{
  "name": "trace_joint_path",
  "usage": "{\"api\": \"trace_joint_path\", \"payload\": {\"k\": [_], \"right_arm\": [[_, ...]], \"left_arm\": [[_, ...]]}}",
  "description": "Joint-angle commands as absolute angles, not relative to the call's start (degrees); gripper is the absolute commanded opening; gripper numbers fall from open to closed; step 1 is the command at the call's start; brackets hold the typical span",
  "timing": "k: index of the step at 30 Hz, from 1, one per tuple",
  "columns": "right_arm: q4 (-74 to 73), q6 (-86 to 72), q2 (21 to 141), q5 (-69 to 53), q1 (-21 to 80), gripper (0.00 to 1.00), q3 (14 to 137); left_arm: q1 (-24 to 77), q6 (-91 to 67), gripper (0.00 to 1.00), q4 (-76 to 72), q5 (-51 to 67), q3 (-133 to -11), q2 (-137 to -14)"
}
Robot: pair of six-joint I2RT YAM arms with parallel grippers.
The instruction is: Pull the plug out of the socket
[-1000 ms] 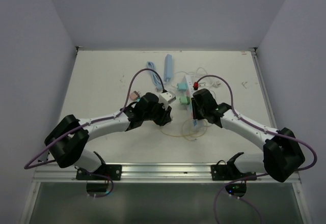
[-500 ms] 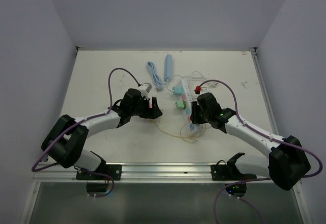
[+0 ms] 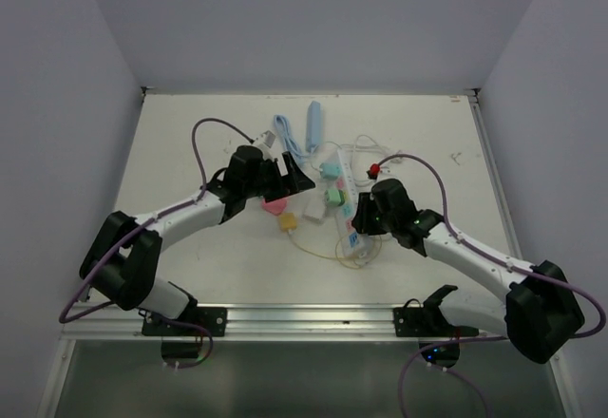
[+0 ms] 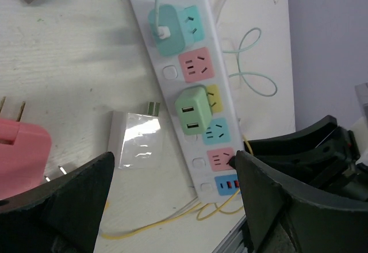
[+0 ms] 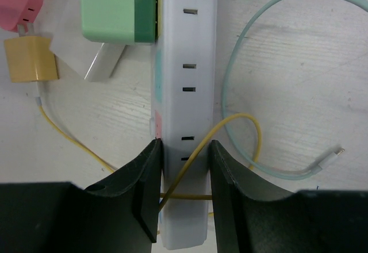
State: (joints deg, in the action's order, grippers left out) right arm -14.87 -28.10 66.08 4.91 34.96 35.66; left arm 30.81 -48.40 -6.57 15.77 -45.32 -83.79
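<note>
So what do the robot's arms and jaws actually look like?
The left arm and right arm match: slim white links between bulky black joint housings, each trailed by a looping purple cable. The jaws are matte black, blunt and wedge-shaped, with no markings visible.

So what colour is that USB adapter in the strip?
Green: the adapter shows best in left wrist view.

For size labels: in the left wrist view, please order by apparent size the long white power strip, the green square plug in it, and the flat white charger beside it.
1. long white power strip
2. flat white charger
3. green square plug, slightly smaller; it sits nearer the camera, so this pair is unsure.
</note>
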Motion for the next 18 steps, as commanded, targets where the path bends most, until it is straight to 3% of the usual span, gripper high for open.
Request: {"api": "trace_joint_path", "payload": {"k": [1, 9, 18], "right_arm": [[-9.6, -30.6, 63.8, 4.0, 35.2, 0.0, 35.1], [-7.6, -32.5, 62.3, 4.1, 35.2, 0.0, 33.6], [-6.6, -33.2, 62.9, 4.2, 35.4, 0.0, 32.8]], "left_arm": [[31.5, -53.6, 0.89, -8.8, 18.0, -49.7, -86.5], [34.4, -56.9, 0.88, -14.4, 19.0, -52.5, -94.8], [38.3, -62.0, 0.77, -20.8, 18.2, -58.0, -106.3]]}}
